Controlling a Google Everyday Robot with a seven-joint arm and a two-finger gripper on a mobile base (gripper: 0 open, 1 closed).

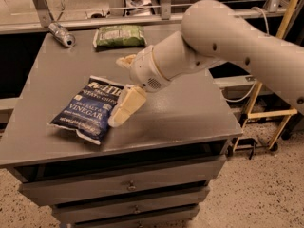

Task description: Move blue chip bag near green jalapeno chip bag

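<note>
One blue chip bag (87, 108), dark navy and crinkly with white lettering that includes "VINEGAR", lies flat on the front-left part of the grey metal bench (190, 113), turned at a slant. One green jalapeno chip bag (119, 36), small, rectangular and pale-printed, lies flat at the bench's back edge, well apart from the blue one. One silver crushed can (62, 34) lies on its side at the back-left corner, left of the green bag.

The single white robot arm (228, 42) reaches in from the upper right, ending in the gripper (117, 90) above the middle of the bench, just beside the blue bag's right edge. Its two cream fingers (127, 106) stand wide apart and hold nothing: one long finger slants down-left and overlaps the bag's right edge in this view, though contact cannot be told; the other shows as a short stub on the side toward the green bag.

Below the bench top are stacked grey drawers (128, 186), two small knobs showing. One yellow tubular frame (285, 113) stands on the speckled floor to the right.
</note>
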